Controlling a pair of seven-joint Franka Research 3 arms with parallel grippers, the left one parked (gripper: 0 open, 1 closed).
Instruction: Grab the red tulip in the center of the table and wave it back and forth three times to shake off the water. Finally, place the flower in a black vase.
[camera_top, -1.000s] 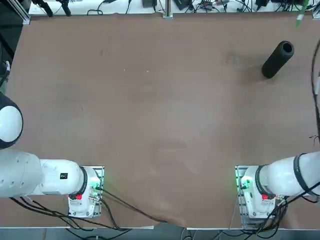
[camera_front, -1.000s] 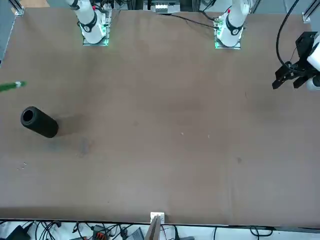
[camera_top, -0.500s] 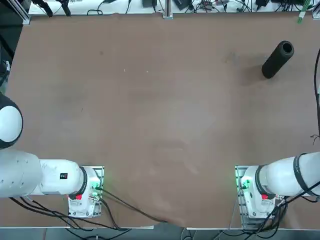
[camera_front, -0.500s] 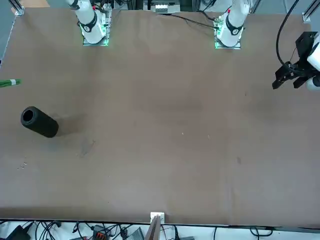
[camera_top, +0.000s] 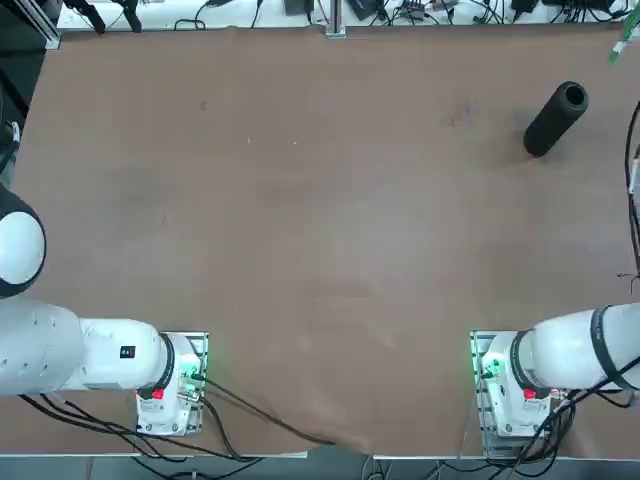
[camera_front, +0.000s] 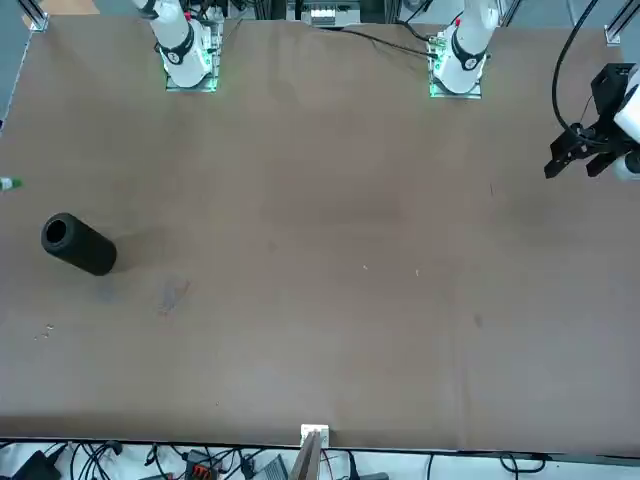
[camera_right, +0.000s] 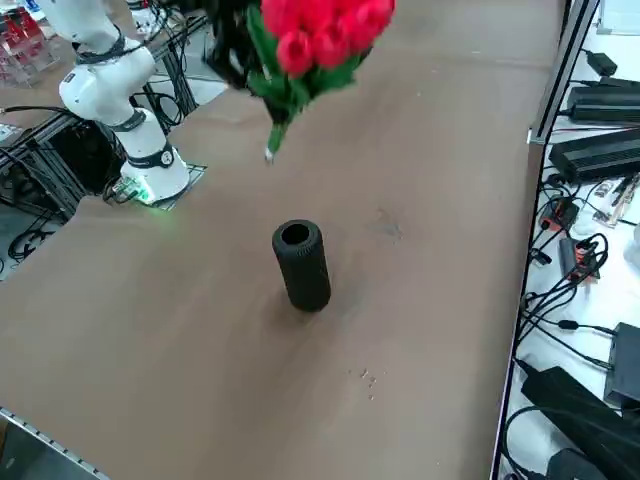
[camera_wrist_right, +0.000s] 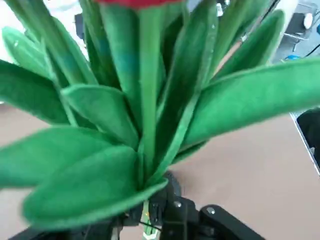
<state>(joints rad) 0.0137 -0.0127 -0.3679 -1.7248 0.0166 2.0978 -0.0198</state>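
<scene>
Red tulip (camera_right: 325, 35): blooms cut by top edge, side view; mostly outside overhead and front views, only stalk end (camera_front: 10, 184) showing. Right gripper (camera_wrist_right: 149, 212), at the stalk, partly behind leaves (camera_wrist_right: 90, 185). Right arm (camera_top: 570, 350) runs off overhead view's right edge. Black vase (camera_right: 302, 268): inner bottom unseen.

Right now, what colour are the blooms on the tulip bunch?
Red; the tulip bunch, held in the right gripper, shows it best in the right side view.
</scene>
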